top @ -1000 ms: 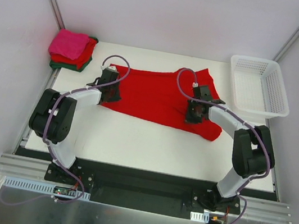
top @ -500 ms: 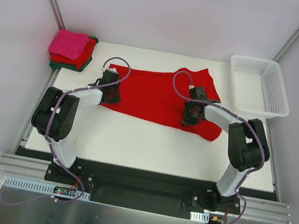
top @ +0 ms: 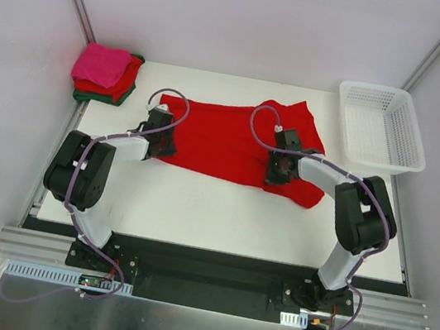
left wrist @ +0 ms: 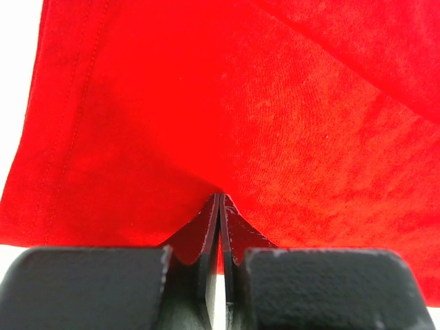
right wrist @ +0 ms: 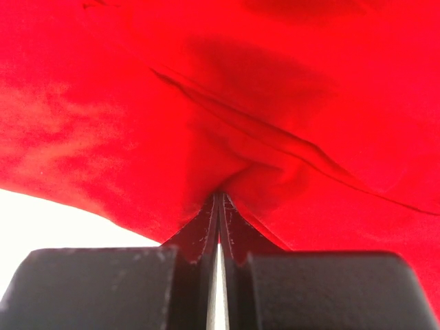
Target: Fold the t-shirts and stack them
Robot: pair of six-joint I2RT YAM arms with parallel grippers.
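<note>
Left claw (left wrist: 220, 201) is squeezing tight on a fold of the bright red t-shirt (top: 224, 136), right at its near hem. The right claw (right wrist: 220, 196) is doing the same thing, shut on a puckered bit of that same shirt further along the near edge. So both are gripping cloth, nothing is hanging loose.

From either claw the rest of the shirt is spreading away toward 12 o'clock. Its long axis is running roughly 9 to 3, with the right end sagging a little toward 4. Each arm is sitting nearer its own end, so I'm guessing a two-handed drag is coming, pulling the shirt flat toward 6.

The shirt is lying fairly flat on the white worktop (top: 213, 210), with a few ridges near the right claw. There's bare worktop showing on the 6 o'clock side. The folded stack, hot pink shirt (top: 102, 64) on top, is waiting at about 10 o'clock, well apart. The white lattice basket (top: 381, 124) is sitting at 2 o'clock, near the shirt's right end but not touching it.
</note>
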